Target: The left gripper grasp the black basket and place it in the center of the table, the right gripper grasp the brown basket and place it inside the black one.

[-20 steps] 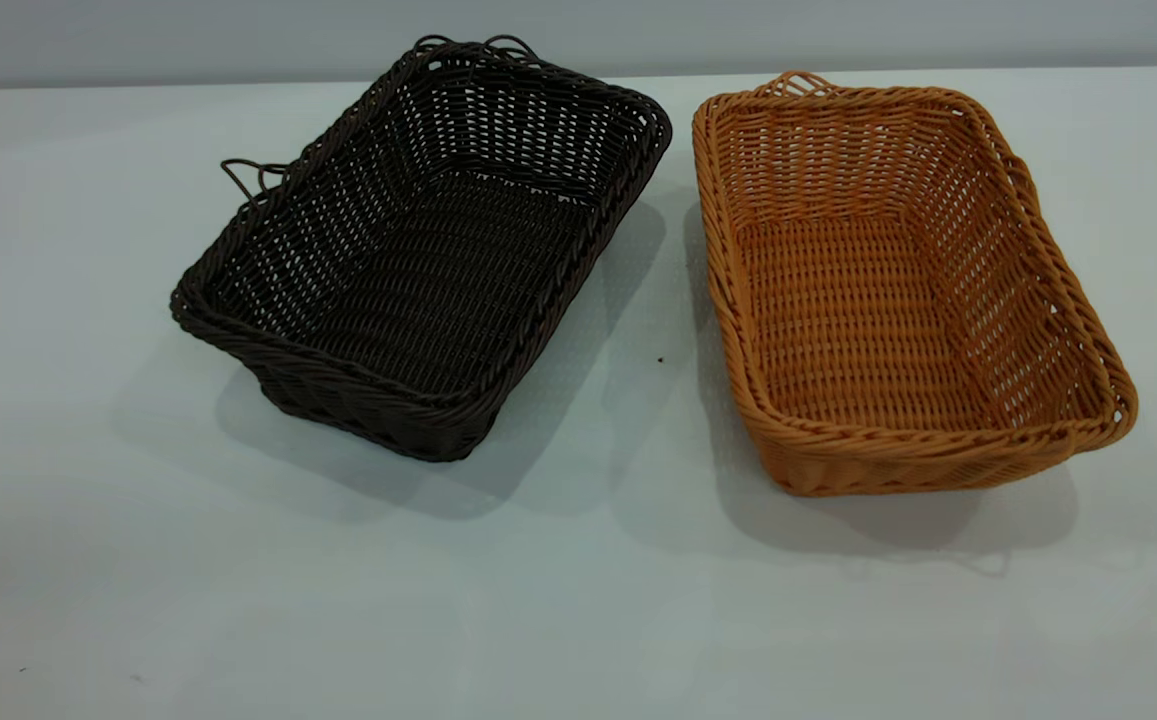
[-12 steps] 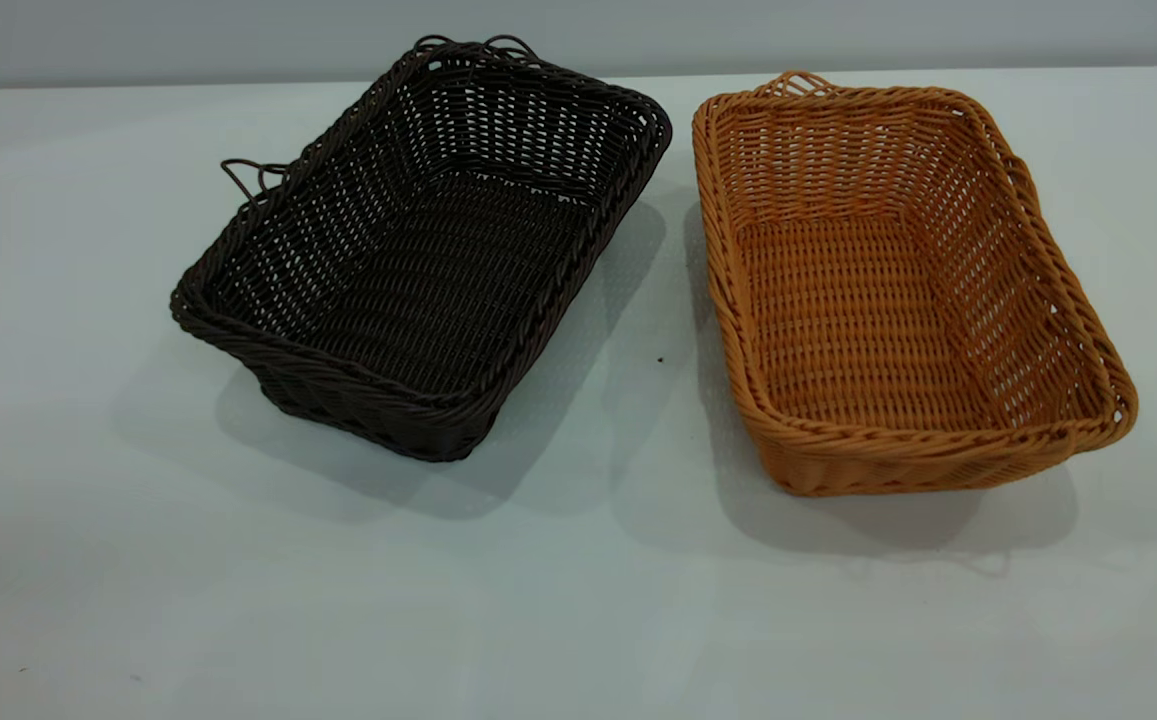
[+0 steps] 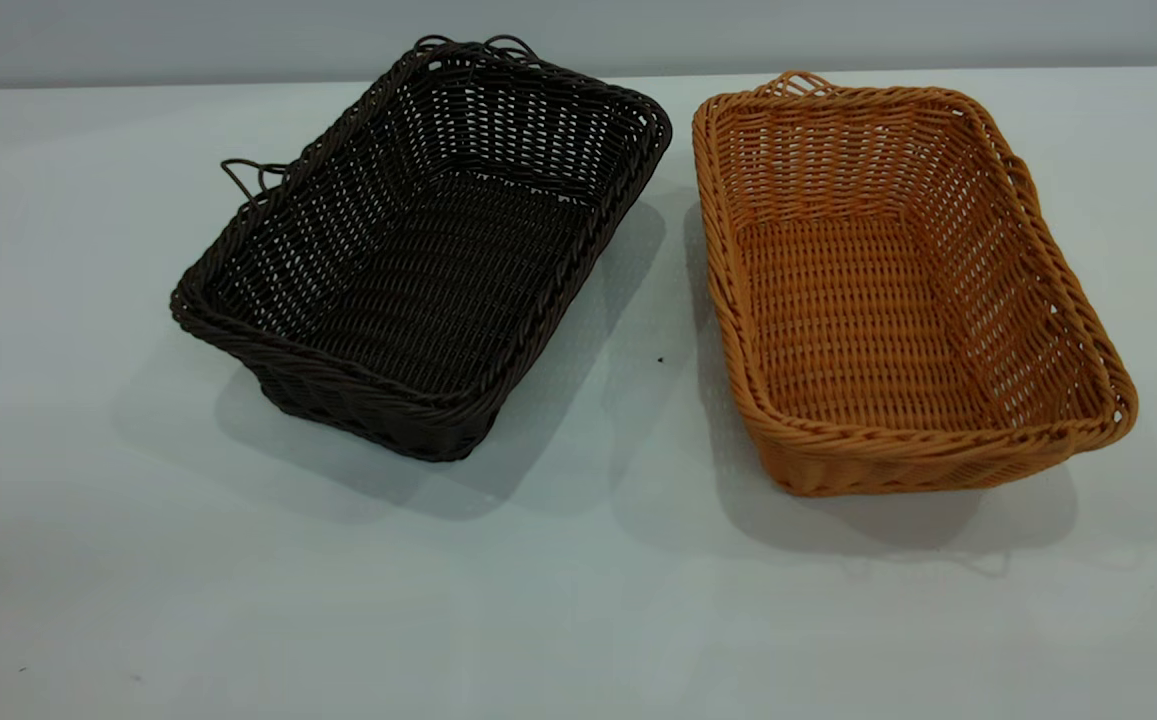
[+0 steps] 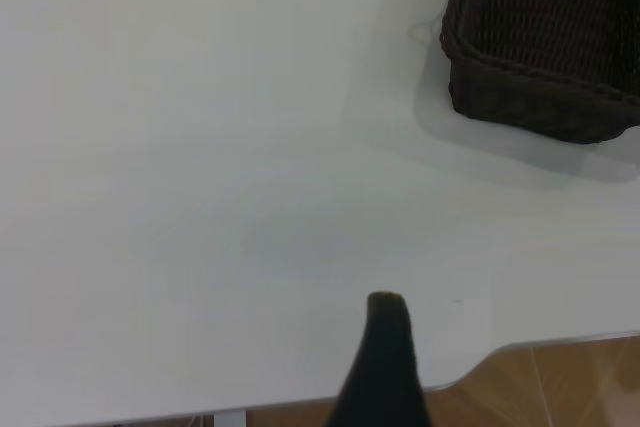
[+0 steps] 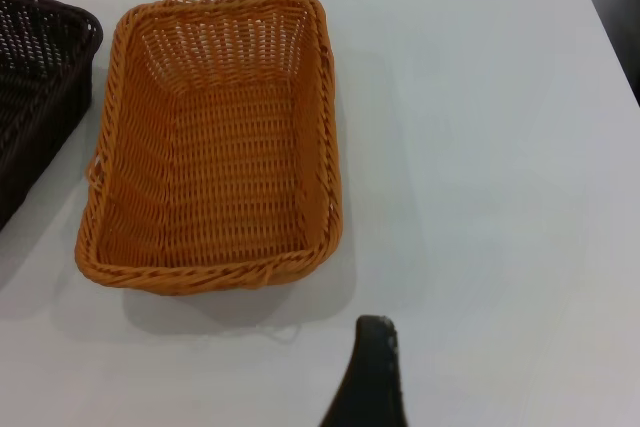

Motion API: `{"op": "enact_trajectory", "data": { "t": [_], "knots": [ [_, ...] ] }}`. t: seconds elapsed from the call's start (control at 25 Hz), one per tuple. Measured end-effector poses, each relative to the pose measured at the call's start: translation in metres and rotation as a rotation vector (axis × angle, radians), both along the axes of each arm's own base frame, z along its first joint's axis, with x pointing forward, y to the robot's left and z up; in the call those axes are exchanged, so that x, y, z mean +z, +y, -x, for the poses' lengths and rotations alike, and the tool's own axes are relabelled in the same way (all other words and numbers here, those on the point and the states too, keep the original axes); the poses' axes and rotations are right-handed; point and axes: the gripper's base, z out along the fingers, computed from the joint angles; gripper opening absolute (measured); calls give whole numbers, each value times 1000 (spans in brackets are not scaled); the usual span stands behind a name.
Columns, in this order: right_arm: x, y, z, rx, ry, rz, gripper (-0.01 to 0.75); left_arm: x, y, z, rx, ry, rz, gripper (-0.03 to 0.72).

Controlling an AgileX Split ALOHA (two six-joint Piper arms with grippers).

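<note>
Starting first step: black basket (image 3: 423,250) on table (image 3: 578,620) left of brown basket (image 3: 898,290), untouched. Left gripper (image 4: 385,362) and right gripper (image 5: 370,372) well short; finger spread indeterminable. Next: reaching black rim, grasping.

A bare test or lab setup is showing here rather than a lived-in room. A wide, plain, pale grey-white matte table (image 3: 578,620) is filling nearly the whole exterior view, and a blank grey wall (image 3: 138,40) is running along its far edge at 12 o'clock. In the left wrist view a strip of orange-brown tiled floor (image 4: 560,387) is showing past the table's rounded corner.
</note>
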Motion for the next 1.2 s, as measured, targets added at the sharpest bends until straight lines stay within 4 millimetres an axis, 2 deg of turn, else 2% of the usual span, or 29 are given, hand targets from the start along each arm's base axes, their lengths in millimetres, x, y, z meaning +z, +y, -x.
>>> {"op": "enact_trajectory", "data": {
  "t": [0.44,0.6,0.72,0.96,1.12,1.2],
  "knots": [
    [0,1,0,0,-1,-11,589,1,0,-1,6,3,31,582],
    [1,4,0,20,-6,-45,585,20,0,-17,23,-25,82,582],
    [1,4,0,21,-6,-47,582,39,0,-45,26,-12,101,582],
    [1,4,0,21,-6,-48,581,66,-6,-130,-33,11,121,582],
    [1,4,0,21,-6,-48,581,75,-11,-191,-88,45,133,582],
    [1,4,0,21,-7,-48,581,71,-13,-224,-114,88,131,582]
  ]
}}
